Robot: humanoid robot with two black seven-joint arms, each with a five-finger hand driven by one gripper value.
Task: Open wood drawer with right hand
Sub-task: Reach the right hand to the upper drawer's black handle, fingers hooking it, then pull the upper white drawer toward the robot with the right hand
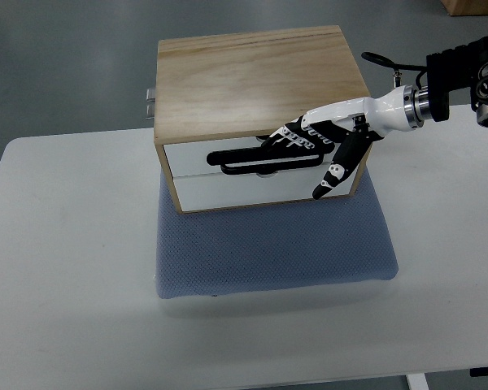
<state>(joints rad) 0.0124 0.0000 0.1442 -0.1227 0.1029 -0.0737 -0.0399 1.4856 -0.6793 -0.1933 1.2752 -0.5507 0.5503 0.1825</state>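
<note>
White right hand [329, 134] with black-jointed fingers [335, 172], silver wrist, apparently black forearm.

No legible text, labels, brands, numbers or signs anywhere in top view. Drawer box [256, 114] faces plain, no markings. Right hand [325, 142] shows black-white pattern only, no readable print. Blue pad [272, 248] and desk [65, 268] unmarked.

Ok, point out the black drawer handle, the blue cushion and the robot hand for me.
black drawer handle [237, 165], top view, on its lower bar left of the fingers.
blue cushion [272, 248], top view, on its bare top in front of the box.
right robot hand [329, 130], top view, on the white back of the hand.
</note>
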